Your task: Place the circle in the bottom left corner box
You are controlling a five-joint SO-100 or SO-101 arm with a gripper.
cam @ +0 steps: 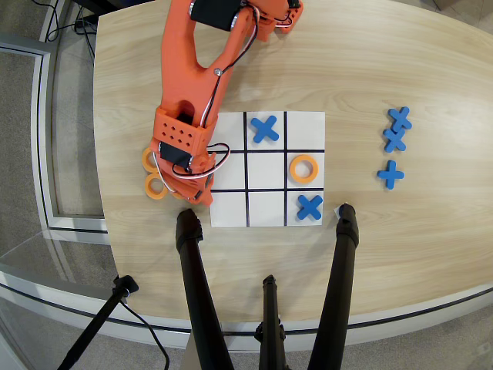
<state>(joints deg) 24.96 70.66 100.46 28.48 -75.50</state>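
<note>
So in the overhead view, starting at the left: three orange rings sit on the bare wood just off the board's left edge, one higher up [149,159] and partly tucked under the arm, another just below it and fully visible, the third mostly hidden under the gripper. Any of them could be the circle for the task; all are off the board.

The orange arm [185,85] reaches down from the top of the table, and its wrist block hangs right over the board's left edge. The gripper [194,193] points toward the lower left of the board, close beside the lower ring. The arm's own body hides the fingers, so whether it's clamped or loose is impossible to tell.

The white board [266,220] has a blue cross [264,129] in the top middle cell, an orange ring [303,169] in the right middle cell and another blue cross [309,206] in the bottom right cell. The bottom left corner box [229,208] is blank.

Well apart on the right, three spare blue crosses [395,145] lie on the table.
</note>
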